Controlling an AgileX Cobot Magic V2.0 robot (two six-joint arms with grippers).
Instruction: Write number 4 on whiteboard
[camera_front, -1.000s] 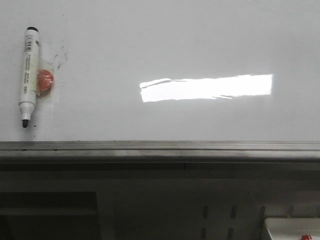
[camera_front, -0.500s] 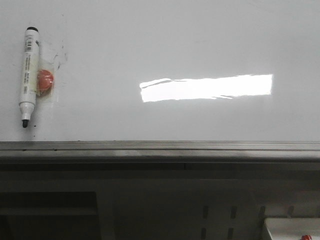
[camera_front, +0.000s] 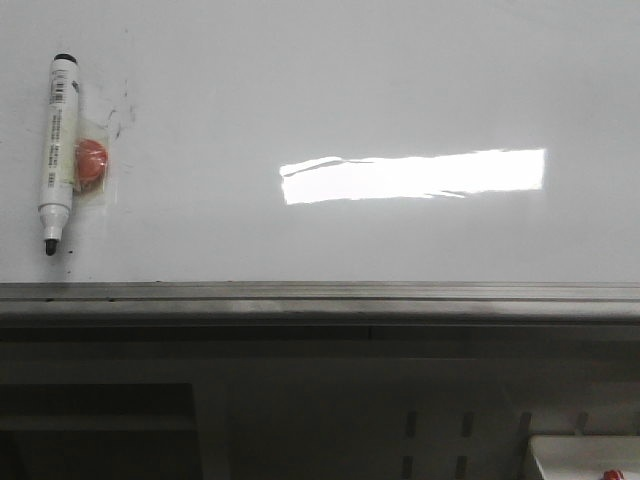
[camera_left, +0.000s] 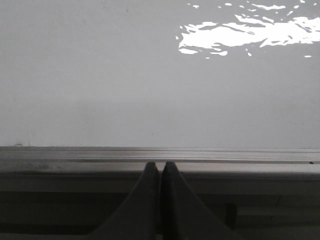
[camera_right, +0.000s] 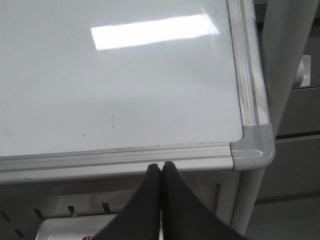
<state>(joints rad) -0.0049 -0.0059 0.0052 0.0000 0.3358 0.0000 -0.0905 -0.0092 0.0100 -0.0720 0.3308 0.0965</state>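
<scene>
The whiteboard (camera_front: 330, 90) is glossy white with a bright rectangular glare and a grey metal edge rail (camera_front: 320, 298). No number 4 shows on it, only faint black smudges (camera_front: 120, 112). A white marker with a black tip (camera_front: 56, 152) lies at its far left beside a red round magnet (camera_front: 90, 163). My left gripper (camera_left: 159, 166) is shut and empty just in front of the board's rail (camera_left: 160, 155). My right gripper (camera_right: 161, 166) is shut and empty at the rail near the board's grey corner cap (camera_right: 252, 147). Neither gripper shows in the front view.
Below the rail stands a grey cabinet with slots (camera_front: 440, 425). A white object with red bits (camera_front: 585, 458) sits at the lower right. In the right wrist view a grey stand post (camera_right: 280, 65) rises beside the board's corner.
</scene>
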